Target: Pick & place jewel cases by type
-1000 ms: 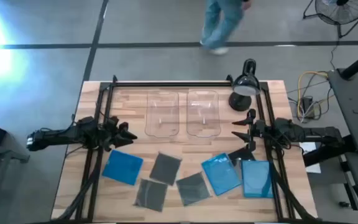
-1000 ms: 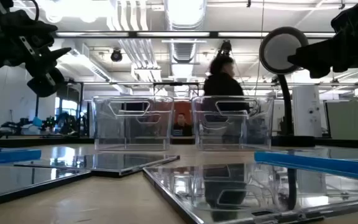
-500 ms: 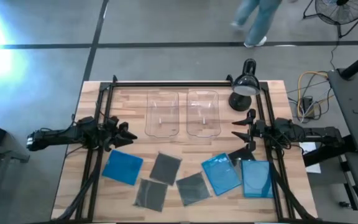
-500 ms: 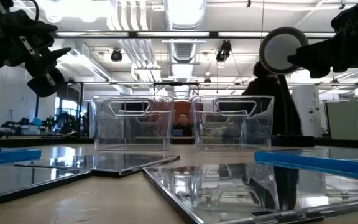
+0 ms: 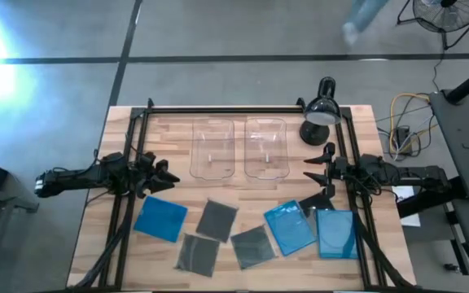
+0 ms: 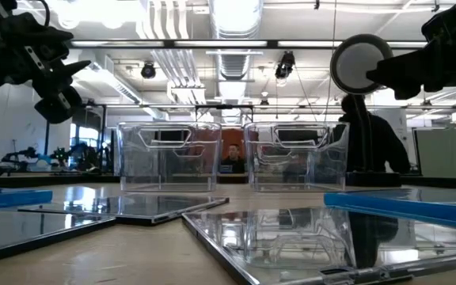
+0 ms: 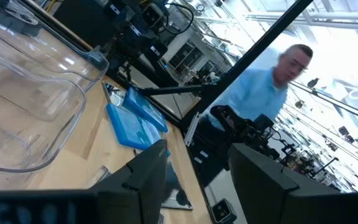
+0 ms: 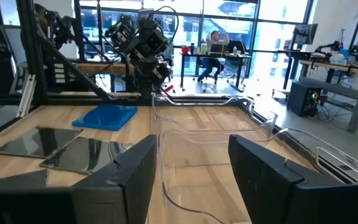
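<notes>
Honestly there's nothing readable anywhere here. No labels, brand names, numbers or signs that I can make out in any of the views, neither on the table nor in the room behind it.

Both arms are just parked out at the table's sides, stretched in low and level; left gripper (image 5: 168, 173) points inward with its fingers spread apart; right gripper (image 5: 312, 169) mirrors it from the opposite side, fingers parted too, holding nothing.
</notes>
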